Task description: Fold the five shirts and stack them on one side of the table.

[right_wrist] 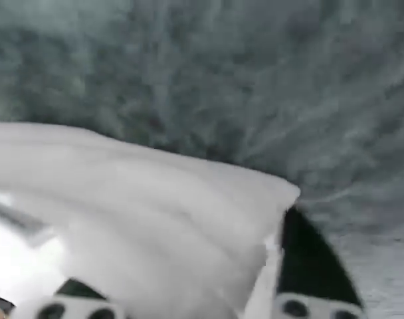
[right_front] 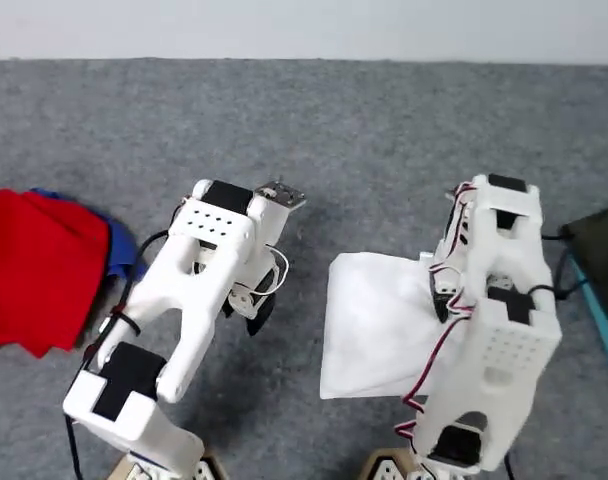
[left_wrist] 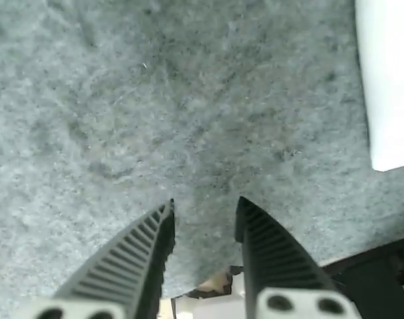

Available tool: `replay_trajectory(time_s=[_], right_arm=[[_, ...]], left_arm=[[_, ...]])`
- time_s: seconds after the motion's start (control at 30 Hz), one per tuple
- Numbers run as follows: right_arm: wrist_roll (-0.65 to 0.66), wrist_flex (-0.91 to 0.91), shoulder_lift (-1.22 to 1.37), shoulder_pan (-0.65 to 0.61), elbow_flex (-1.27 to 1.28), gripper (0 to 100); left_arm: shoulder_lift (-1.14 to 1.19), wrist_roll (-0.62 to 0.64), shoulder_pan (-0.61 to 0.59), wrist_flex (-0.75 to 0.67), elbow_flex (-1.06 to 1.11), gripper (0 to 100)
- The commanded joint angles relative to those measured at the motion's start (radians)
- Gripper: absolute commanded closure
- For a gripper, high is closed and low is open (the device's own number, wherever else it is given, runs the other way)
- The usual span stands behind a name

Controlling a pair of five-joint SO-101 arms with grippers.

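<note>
Overhead, the white shirt lies by the table's near edge beneath the right arm, and the red shirt lies at the left edge. The wrist views settle the jaws: the right gripper is closing on the white shirt's edge, and the left gripper is partly open and empty above bare felt.

The red shirt runs off the left edge, and the blue shirt beneath it shows just 1 strip. The right arm hides part of the white shirt. The dark shirt is cut by the right edge.
</note>
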Motion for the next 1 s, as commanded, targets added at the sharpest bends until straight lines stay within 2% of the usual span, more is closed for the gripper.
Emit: replay_trajectory(time_s=[0.0,0.1,0.2,0.33,0.5,0.67,0.8,0.97], right_arm=[[0.063,0.004,0.076,-0.024,-0.049,92.4],[0.063,0.005,0.093,-0.019,-0.054,92.8],[0.061,0.005,0.09,-0.039,-0.058,99.5],[0.061,0.071,0.047,-0.081,-0.123,99.0],[0.091,0.17,-0.107,-0.142,-0.301,98.9],[0.152,0.145,-0.303,-0.148,-0.453,98.9],[0.149,0.033,-0.366,-0.074,-0.528,98.9],[0.132,-0.153,-0.358,0.151,-0.543,98.9]], left_arm=[[-0.049,-0.008,-0.005,0.026,-0.001,86],[-0.049,-0.009,-0.005,0.026,-0.001,86],[-0.049,-0.009,-0.005,0.025,-0.001,86],[-0.049,-0.011,-0.005,0.025,-0.001,86],[-0.049,-0.011,-0.005,0.025,-0.001,86],[-0.049,-0.011,-0.005,0.026,-0.001,86],[-0.049,-0.011,-0.006,0.026,-0.001,86],[-0.049,-0.011,-0.006,0.026,0.001,86]])
